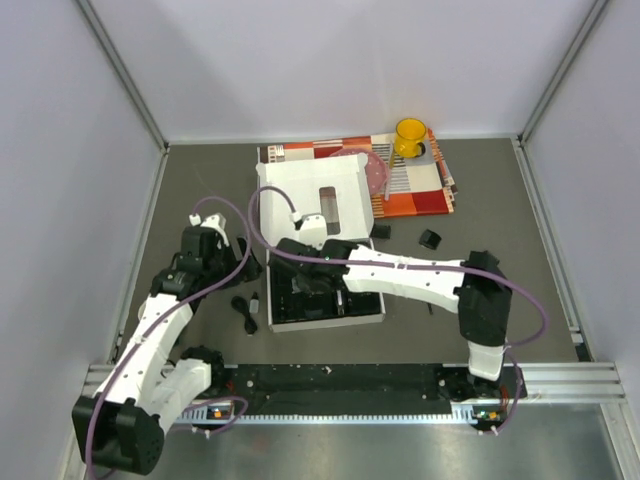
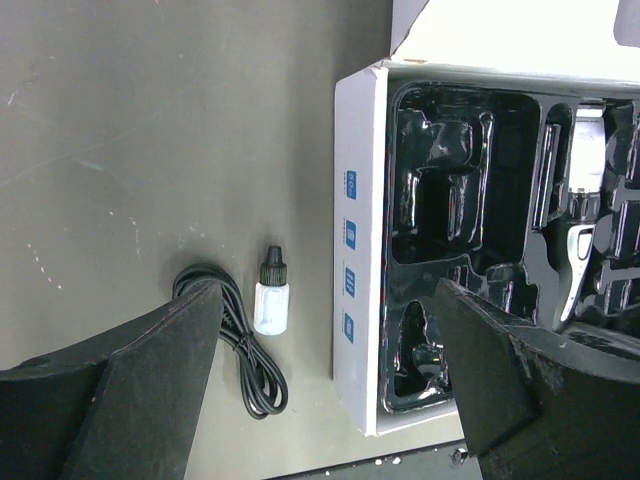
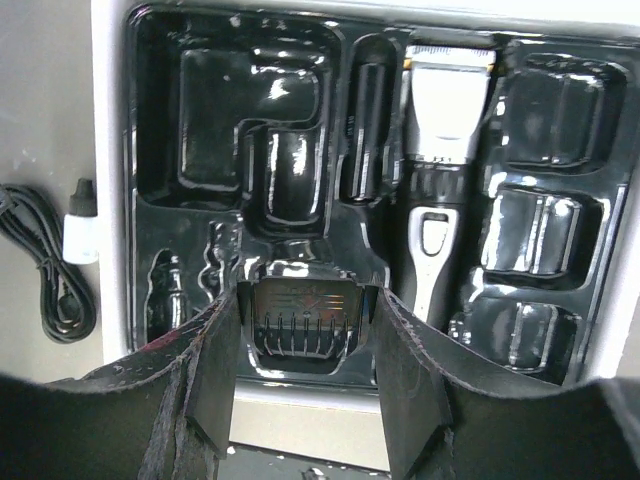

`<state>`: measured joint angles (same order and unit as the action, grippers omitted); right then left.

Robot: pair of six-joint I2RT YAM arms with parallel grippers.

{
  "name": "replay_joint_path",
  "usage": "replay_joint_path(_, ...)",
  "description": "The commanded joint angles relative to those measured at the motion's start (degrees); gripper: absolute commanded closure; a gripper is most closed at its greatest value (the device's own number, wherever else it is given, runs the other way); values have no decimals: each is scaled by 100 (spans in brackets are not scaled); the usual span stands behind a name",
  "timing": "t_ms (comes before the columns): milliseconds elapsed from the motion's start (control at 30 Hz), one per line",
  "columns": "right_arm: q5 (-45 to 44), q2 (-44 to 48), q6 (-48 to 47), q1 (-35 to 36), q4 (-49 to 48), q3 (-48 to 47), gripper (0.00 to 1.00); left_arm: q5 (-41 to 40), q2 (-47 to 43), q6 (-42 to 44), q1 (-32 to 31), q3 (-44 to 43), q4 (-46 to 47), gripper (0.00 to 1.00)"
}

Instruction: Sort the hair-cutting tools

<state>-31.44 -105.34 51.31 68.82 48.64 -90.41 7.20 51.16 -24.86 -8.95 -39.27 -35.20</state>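
Right arm: base at the near right, reaching left across the table with its elbow up and its wrist over the white cardboard box (image 2: 358, 200). The right gripper (image 3: 305, 300) points down at the middle of the glossy black moulded tray (image 3: 210, 110). Its fingers are clamped on a small black plastic guard comb (image 3: 300, 322), teeth facing up, held up above the tray.

Left arm: folded up on the left, with its wrist just left of the box. The left gripper (image 2: 330, 300) has its jaws wide apart and holds nothing. It hangs over bare table by the box's left wall.

Task items:
- The black-and-silver electric clipper (image 3: 440, 190) lies in a slot right of the tray's centre, blade at the far end.
- The coiled black cord (image 2: 245, 350) lies on the table left of the box. A small white bottle with a black cap (image 2: 272, 298) sits just beside it, between the cord and the box.
- One small black plastic part (image 1: 430, 238) sits on the table right of the box, and a second black part (image 1: 381, 231) is near the lid's corner. Both are too small to tell the type.

Hidden or unclear:
- In the top view the right arm covers most of the tray.
- In the right wrist view the finger bodies cut off the tray's near corners.
- The dark recesses at the tray's near left are hard to read.

At the far right, a yellow cup (image 1: 410, 137) stands on an orange patterned mat (image 1: 425, 195).
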Motion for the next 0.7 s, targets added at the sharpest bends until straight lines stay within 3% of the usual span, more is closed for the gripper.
replay_joint_path(0, -11, -241, 213, 220, -145, -398, 79, -183, -334, -71, -72, -29, -162, 8)
replay_joint_path(167, -204, -496, 318, 360, -136, -442, 79, -1246, -238, -317, -291, -46, -391, 6)
replay_joint_path(400, -634, -593, 599, 431, -206, -170, 79, -1897, 52, -546, -537, -125, -637, 4)
replay_joint_path(667, -899, -576, 696, 466, -347, 155, 79, -1881, 527, -713, -538, -213, -769, 4)
